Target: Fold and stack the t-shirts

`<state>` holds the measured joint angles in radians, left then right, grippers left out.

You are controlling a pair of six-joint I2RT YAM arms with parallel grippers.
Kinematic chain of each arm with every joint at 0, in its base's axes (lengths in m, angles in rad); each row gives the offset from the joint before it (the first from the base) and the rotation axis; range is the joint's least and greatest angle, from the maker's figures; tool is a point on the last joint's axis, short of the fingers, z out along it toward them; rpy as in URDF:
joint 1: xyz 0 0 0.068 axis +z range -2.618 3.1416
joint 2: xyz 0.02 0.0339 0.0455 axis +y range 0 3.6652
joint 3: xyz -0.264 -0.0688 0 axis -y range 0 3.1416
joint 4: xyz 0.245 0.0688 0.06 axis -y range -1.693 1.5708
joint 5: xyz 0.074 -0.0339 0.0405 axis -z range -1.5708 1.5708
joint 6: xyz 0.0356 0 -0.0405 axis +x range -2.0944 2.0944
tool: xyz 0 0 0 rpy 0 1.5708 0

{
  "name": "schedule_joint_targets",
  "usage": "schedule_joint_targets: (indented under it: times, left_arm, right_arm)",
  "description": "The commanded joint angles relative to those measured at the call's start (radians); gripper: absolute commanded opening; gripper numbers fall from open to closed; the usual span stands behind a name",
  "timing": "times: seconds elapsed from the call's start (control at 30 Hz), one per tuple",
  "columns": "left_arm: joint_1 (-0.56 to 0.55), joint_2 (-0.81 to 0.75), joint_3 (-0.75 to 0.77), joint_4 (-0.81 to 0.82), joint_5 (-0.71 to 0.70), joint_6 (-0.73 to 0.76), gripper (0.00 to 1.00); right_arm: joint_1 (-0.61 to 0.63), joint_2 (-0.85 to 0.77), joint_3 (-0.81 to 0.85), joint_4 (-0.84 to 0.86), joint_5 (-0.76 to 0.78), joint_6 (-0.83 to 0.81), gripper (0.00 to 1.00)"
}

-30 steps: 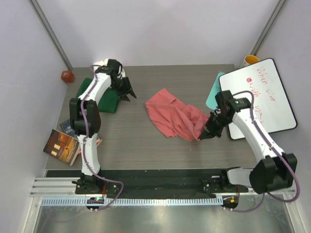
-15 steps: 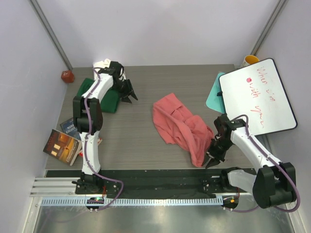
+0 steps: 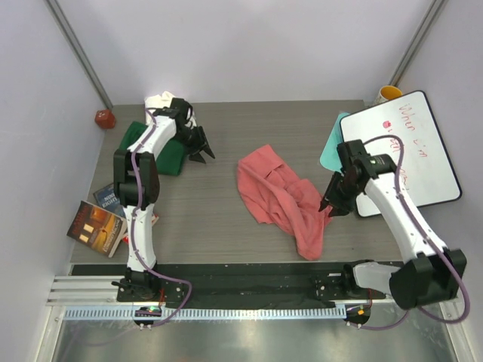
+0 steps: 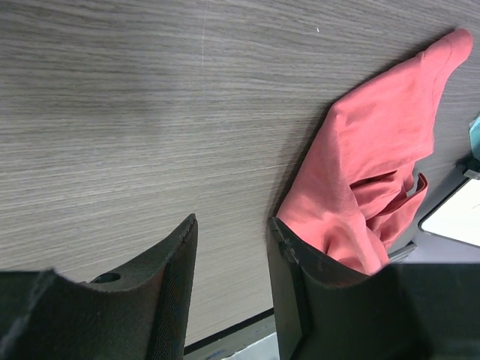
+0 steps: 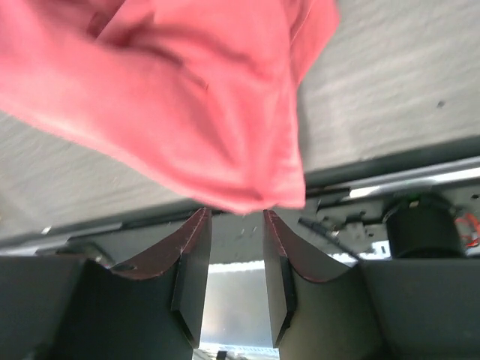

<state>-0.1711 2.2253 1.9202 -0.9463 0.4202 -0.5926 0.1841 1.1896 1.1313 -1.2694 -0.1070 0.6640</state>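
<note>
Salmon-pink t-shirt (image 3: 283, 200) lying crumpled on the worktop (image 3: 219, 222) right of centre, trailing toward the near edge, your right gripper (image 3: 327, 209) hovering beside it, jaws parted, empty, your left gripper (image 3: 202, 155) gaping empty near the far-left corner

pink shirt (image 3: 279, 197): soft cloth, dull, full of wrinkles
table (image 3: 219, 219): under the pink shirt, grey wood look with fine lines, dull
green shirt (image 3: 172, 158): left of the pink shirt, soft cloth, dull
cream shirt (image 3: 157, 99): left of the pink shirt, soft cloth
whiteboard (image 3: 419, 143): right of the pink shirt, smooth and shiny
book (image 3: 94, 226): left of the pink shirt, smooth cover
left gripper (image 4: 232, 225): black, dull, a bit grainy
metal sheet (image 3: 226, 343): nearer than the pink shirt, grey, soft shine
</note>
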Motion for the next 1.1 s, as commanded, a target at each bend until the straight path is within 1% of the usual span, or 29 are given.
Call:
schedule_joint_targets:
  times: [0.0,0.03,0.07,0.13,0.17,0.2,0.23,0.3,0.33,0.4,0.43,0.53,0.57,0.63,0.77,1.0,1.07]
  left_arm:
    - [-0.005,-0.105,-0.052,0.023,0.023,0.010,0.42]
    - [-0.005,-0.133,-0.096,0.030,0.025,0.008,0.43]
    - [-0.005,-0.148,-0.118,0.037,0.026,0.007,0.43]
    - [-0.005,-0.174,-0.161,0.044,0.028,0.008,0.43]
    - [-0.005,-0.177,-0.165,0.031,0.022,0.013,0.43]
    - [-0.005,-0.181,-0.158,0.018,0.012,0.022,0.43]
    - [-0.004,-0.182,-0.145,0.003,0.005,0.040,0.42]
    - [-0.004,-0.187,-0.110,-0.034,-0.018,0.060,0.42]
    - [-0.002,-0.191,-0.104,-0.040,-0.026,0.066,0.43]
    - [0.004,-0.204,-0.096,-0.042,-0.032,0.065,0.43]
    - [0.005,-0.204,-0.089,-0.043,-0.032,0.065,0.43]
    - [0.007,-0.199,-0.078,-0.060,-0.038,0.070,0.43]
    - [0.007,-0.200,-0.076,-0.066,-0.041,0.071,0.43]
    - [0.005,-0.205,-0.082,-0.063,-0.054,0.070,0.43]
    - [0.008,-0.199,-0.082,-0.060,-0.063,0.057,0.43]
    - [0.008,-0.152,-0.053,-0.040,-0.040,0.011,0.43]
    - [0.008,-0.141,-0.043,-0.034,-0.028,0.004,0.43]
  right_arm:
    - [0.003,0.126,-0.028,0.233,0.102,-0.043,0.39]
    - [0.000,0.146,-0.036,0.284,0.142,-0.055,0.39]
    - [-0.002,0.169,-0.039,0.373,0.142,-0.060,0.40]
    - [-0.003,0.270,-0.025,0.465,0.126,-0.075,0.40]
    - [-0.003,0.309,-0.006,0.473,0.121,-0.079,0.41]
    - [-0.003,0.394,0.061,0.473,0.119,-0.090,0.41]
    - [-0.005,0.425,0.097,0.472,0.092,-0.101,0.43]
    - [-0.003,0.471,0.198,0.469,0.102,-0.135,0.44]
    - [-0.006,0.502,0.228,0.470,0.145,-0.145,0.47]
    - [-0.012,0.537,0.304,0.473,0.158,-0.187,0.52]
    - [-0.020,0.595,0.330,0.469,0.150,-0.199,0.53]
    - [-0.054,0.692,0.424,0.447,0.129,-0.219,0.53]
    - [-0.067,0.712,0.453,0.447,0.086,-0.221,0.53]
    - [-0.077,0.755,0.473,0.444,0.064,-0.227,0.54]
    - [-0.078,0.791,0.489,0.427,0.030,-0.241,0.55]
    - [-0.078,0.745,0.423,0.418,-0.060,-0.251,0.57]
    - [-0.078,0.739,0.412,0.412,-0.062,-0.254,0.57]
